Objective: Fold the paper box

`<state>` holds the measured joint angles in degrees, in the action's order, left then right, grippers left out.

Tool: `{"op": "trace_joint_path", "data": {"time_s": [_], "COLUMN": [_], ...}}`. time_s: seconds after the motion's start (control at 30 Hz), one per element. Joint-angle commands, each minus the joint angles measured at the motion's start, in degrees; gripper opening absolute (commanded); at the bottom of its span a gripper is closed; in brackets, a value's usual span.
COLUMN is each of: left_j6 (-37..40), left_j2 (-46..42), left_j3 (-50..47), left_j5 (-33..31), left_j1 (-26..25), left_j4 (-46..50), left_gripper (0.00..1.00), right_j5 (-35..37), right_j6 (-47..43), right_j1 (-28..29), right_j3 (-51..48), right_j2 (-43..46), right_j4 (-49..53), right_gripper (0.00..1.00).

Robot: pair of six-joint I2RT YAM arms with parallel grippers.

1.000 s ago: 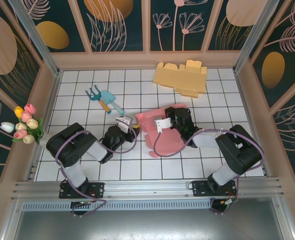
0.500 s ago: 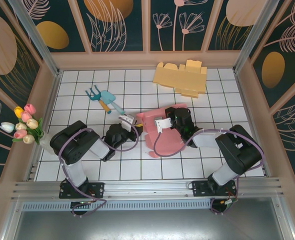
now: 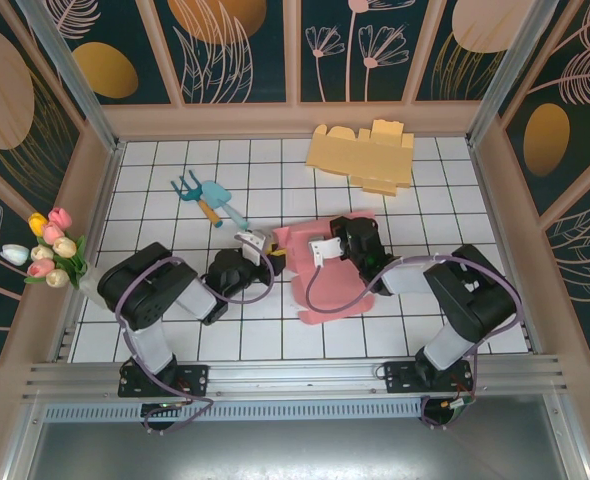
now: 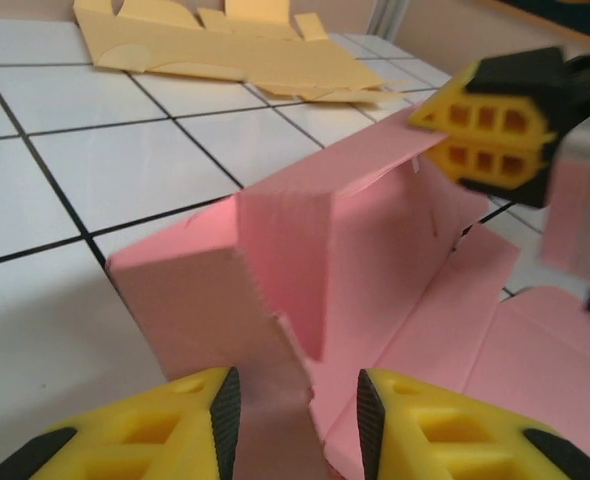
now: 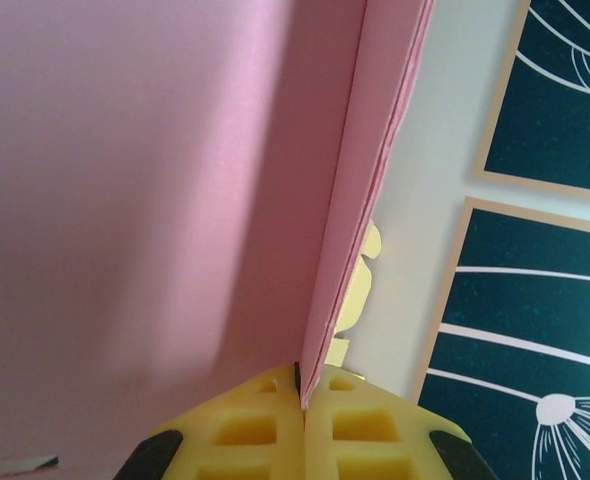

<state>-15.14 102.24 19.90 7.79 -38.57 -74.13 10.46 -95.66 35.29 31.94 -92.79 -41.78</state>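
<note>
Two grippers meet the pink paper box [image 3: 337,292] at frame centre: right gripper [image 5: 302,388] clamped on a panel edge [image 5: 347,200]; left gripper [image 4: 293,415], newly advanced, closing still-open jaws around a flap [image 4: 275,300] to fold.

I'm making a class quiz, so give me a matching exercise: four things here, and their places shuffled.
Things: 1 pink box; 2 yellow cardboard; 3 teal garden tools; 4 tulips.
Places: A far edge of the table, lying flat; B against the left wall; C mid-table, partly folded; D left of centre, lying loose.
Pairs: 1-C; 2-A; 3-D; 4-B.
</note>
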Motion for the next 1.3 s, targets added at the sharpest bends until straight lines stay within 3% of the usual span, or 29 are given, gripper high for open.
{"op": "trace_joint_path", "data": {"time_s": [0.0, 0.2, 0.3, 0.63, 0.83, 0.93, 1.27], "left_j6": [-0.4, -0.8, -0.6, 0.4, -4.6, -5.5, -0.3], "left_j2": [-3.7, -7.9, -10.7, -33.1, -32.8, -31.7, -23.2], "left_j3": [-1.1, -2.7, -4.8, -12.1, -14.3, -15.5, -15.7], "left_j5": [3.3, 4.6, 1.7, -26.8, -40.3, -41.8, -30.6], "left_j1": [-0.2, -0.2, -0.2, -0.1, -0.2, -0.1, -0.1], "left_j4": [-1.7, -0.5, -0.2, 14.1, 14.6, 12.1, 3.2], "left_gripper": [0.36, 0.34, 0.34, 0.37, 0.36, 0.36, 0.38], "right_j5": [0.1, 1.6, 2.4, 2.6, 2.7, 3.2, 1.3], "right_j6": [0.2, 2.8, 3.3, 3.5, 4.9, 6.5, 6.3], "right_j1": [1.5, 2.6, 2.8, 3.3, 7.4, 8.5, 8.5], "right_j3": [-2.0, -3.2, -3.3, -3.3, -4.8, -5.2, -5.1], "right_j2": [-1.4, -0.3, 0.4, 3.7, 2.8, 0.8, -5.6], "right_j4": [-0.5, -8.9, -11.4, -15.7, -20.7, -24.8, -25.2], "right_gripper": [0.0, 0.0, 0.0, 0.0, 0.0, 0.0, 0.0]}}
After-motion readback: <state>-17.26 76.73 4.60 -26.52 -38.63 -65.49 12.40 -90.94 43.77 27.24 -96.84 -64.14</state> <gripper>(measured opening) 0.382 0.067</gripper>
